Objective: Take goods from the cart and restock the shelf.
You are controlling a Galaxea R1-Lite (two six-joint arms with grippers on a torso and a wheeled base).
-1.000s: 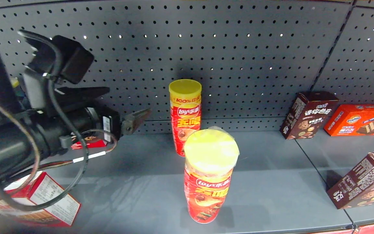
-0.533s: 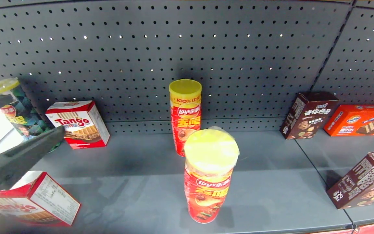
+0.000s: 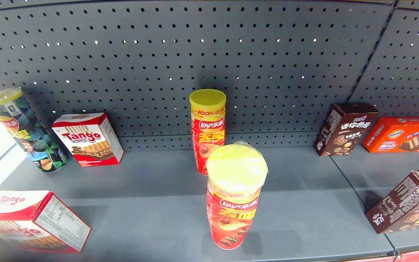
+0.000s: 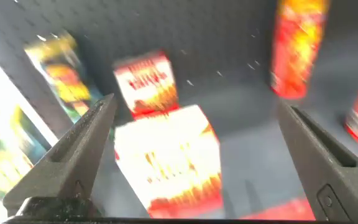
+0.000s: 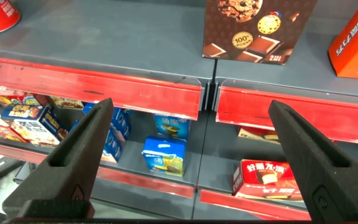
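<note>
Red chip can [image 3: 232, 214] stands upright near the shelf [image 3: 304, 218] front, its twin [image 3: 208, 134] behind, labels outward for display, we judge. Our left gripper [image 4: 196, 104] and right gripper [image 5: 190, 104] gape empty, free for fetching.

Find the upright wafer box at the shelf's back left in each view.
Head view: wafer box at back left, beside the dark chip can.
Left wrist view: wafer box behind the lying box; dark chip can beside it, the shared landmark.
Right wrist view: faces the red shelf edge instead.
</note>
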